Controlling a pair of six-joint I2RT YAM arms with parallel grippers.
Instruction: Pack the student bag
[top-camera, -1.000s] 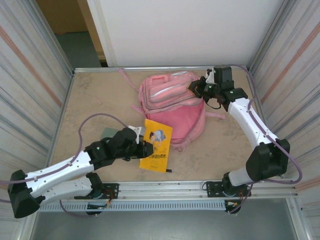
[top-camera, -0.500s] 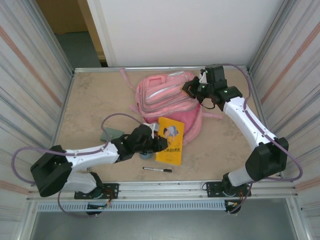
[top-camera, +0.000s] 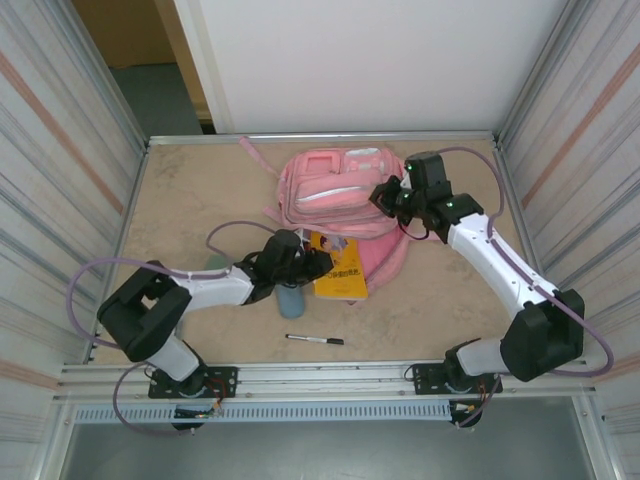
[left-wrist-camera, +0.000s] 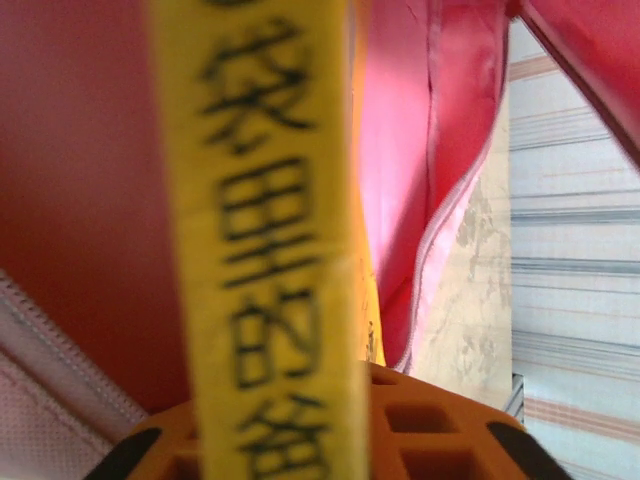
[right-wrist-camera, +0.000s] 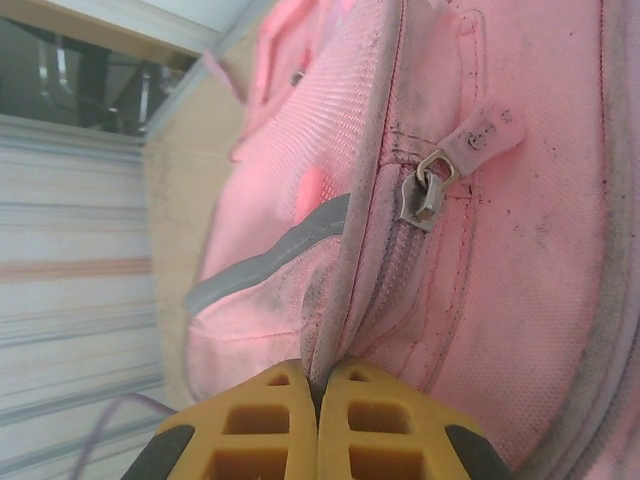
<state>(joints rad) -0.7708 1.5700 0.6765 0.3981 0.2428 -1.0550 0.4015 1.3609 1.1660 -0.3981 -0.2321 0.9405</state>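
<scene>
Feeding the book (top-camera: 340, 268) into the bag (top-camera: 335, 185) is the step I am on. The bag lies flat on the table (top-camera: 200, 200), front pockets up, with one arm on either side of it. My right gripper (top-camera: 385, 195) sits at the bag's right edge, jaws pressed together on a fold of pink fabric beside the zip, holding the mouth up. My left gripper (top-camera: 318, 262) is at the bag's near side, and as far as I can tell it is clamped on the book's yellow spine. The book's far end is already under the raised flap. From the left wrist I see pink lining on both sides of the spine and a zip line running past it. I judge the book is about halfway in. Next I need to push straight on into the bag, keeping the book level so its corner does not catch the zip, with the right claw holding the fabric taut. Only once the book is fully inside should I let go. A pen (top-camera: 315, 340) lies nearer me than the bag, not yet packed.
</scene>
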